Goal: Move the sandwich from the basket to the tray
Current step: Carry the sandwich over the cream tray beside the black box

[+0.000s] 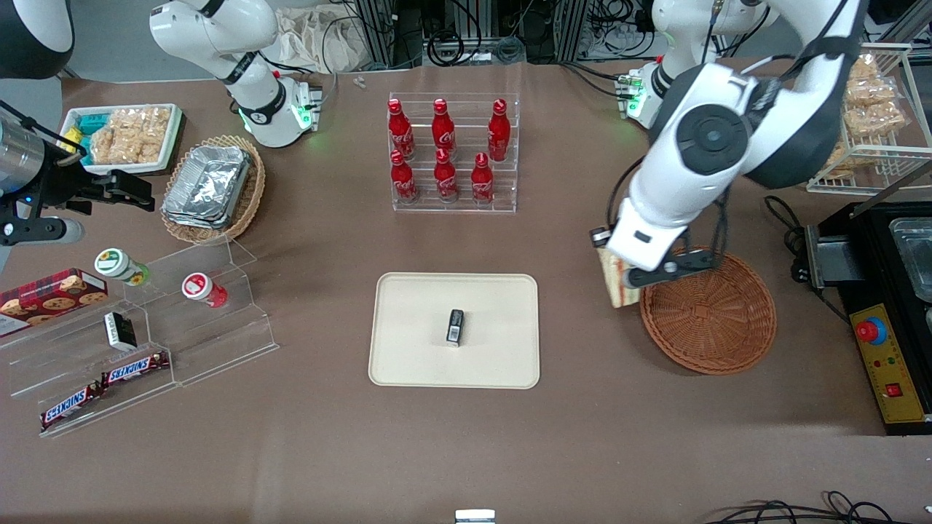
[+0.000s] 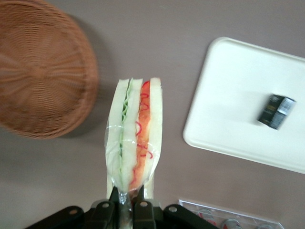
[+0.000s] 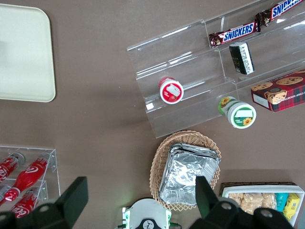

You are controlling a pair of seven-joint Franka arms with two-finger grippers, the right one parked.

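- Brown cloth covers the bench [image 1: 328,451] we look down on, with cables and metal framing along the edge farthest from the front camera.
- We see the black two-finger tool [image 1: 632,275] of the working arm hanging above the bench just beside the rim of the round shallow reddish-brown wicker basket [image 1: 710,314], on the side toward the tray.
- We find the tool [image 2: 127,202] pinching the triangular wedge sandwich of pale white bread [image 2: 135,140] at one end of its clear wrap; red-orange and green filling shows along its edge.
- We see the sandwich [image 1: 616,284] lifted out of the basket and held in the air between the basket and the flat cream-beige rectangular tray with rounded corners [image 1: 408,349], close to the basket and well apart from the tray.
- We see nothing lying in the basket [image 2: 40,71].
- We note a small black rectangular packet [image 1: 455,326] lying near the middle of the tray [image 2: 228,109].
- We count six red bottles [image 1: 444,149] standing upright in a clear acrylic rack, farther from the front camera than the tray.
- We also see, toward the parked arm's end of the bench, a paler oval wicker basket holding foil containers [image 1: 211,185] and a clear stepped display with Snickers bars [image 1: 135,367].
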